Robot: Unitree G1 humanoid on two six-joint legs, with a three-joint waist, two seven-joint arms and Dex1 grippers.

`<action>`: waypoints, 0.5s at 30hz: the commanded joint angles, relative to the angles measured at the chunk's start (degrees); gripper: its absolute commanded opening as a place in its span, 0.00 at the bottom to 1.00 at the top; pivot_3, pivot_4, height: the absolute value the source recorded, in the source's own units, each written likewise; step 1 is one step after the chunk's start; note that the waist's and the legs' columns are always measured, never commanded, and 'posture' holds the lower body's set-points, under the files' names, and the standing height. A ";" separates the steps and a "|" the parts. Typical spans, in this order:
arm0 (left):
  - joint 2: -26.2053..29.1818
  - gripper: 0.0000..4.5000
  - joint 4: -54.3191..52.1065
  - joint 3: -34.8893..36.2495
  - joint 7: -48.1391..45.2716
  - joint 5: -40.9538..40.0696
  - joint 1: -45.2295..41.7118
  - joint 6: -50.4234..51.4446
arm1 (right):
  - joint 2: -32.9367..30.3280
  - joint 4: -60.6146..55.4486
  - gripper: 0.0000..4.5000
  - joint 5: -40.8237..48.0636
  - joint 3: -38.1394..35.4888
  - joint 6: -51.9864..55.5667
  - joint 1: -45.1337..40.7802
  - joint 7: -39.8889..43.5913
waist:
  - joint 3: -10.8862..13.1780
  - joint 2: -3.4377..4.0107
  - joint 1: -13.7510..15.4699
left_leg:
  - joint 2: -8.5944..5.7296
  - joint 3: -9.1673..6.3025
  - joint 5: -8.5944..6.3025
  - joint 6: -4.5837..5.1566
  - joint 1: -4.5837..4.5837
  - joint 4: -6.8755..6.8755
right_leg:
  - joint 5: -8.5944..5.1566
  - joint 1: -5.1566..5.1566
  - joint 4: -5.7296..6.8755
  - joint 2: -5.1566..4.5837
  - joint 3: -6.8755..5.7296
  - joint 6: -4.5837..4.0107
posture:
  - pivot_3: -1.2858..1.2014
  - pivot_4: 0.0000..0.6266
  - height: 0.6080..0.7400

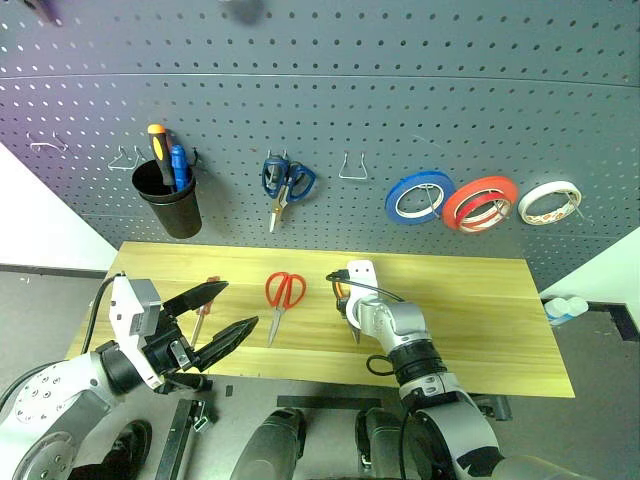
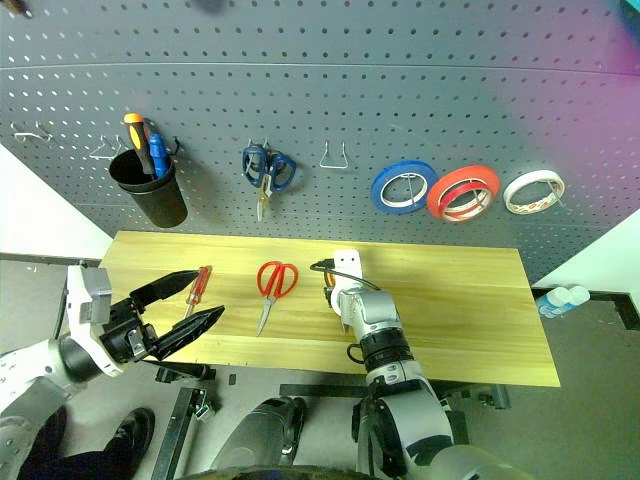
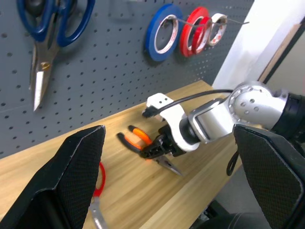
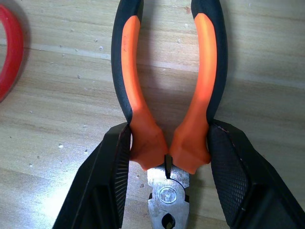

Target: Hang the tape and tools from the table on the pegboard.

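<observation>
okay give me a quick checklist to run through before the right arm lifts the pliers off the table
1. Right gripper straddles the pliers near the pivot, a finger against each handle: ok.
2. Grip fully closed and firm: cannot tell; the fingers touch the handles, but tightness is not visible.
3. Pliers lying flat on the table: ok.
4. Red-handled scissors lie apart from the pliers, clear of the lift: ok.
5. Free hook on the pegboard between the blue scissors and the blue tape: ok.
6. Left gripper open, holding nothing, off to the side over the red screwdriver: ok.
</observation>
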 commanded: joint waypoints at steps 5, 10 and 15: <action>1.03 1.00 -2.39 1.61 1.75 -2.60 -1.12 1.18 | -0.42 3.13 0.46 -1.03 0.49 -3.03 -2.09 2.14 | 0.06 0.00 0.05 | 0.00 0.00 0.02 -0.04 0.00 0.01 | 0.00 0.01 0.00 0.00 0.00 0.00 | 0.62 0.33 1.00; 0.17 1.00 0.47 1.96 -2.02 -0.45 1.15 -1.39 | -1.23 4.47 0.46 -1.72 0.37 -3.47 -1.91 1.97 | 0.29 0.02 0.05 | 0.00 0.00 0.02 -0.04 -0.01 -0.06 | -0.01 -0.01 -0.04 0.00 0.00 0.00 | 0.62 0.34 1.00; -0.65 1.00 2.46 1.59 -4.37 1.22 2.33 -3.72 | -1.61 5.70 0.46 -1.39 -0.01 -4.70 -2.30 3.13 | 0.33 0.01 0.16 | 0.00 -0.01 0.03 -0.05 -0.01 -0.06 | -0.02 0.00 -0.05 -0.01 0.00 -0.04 | 0.62 0.34 1.00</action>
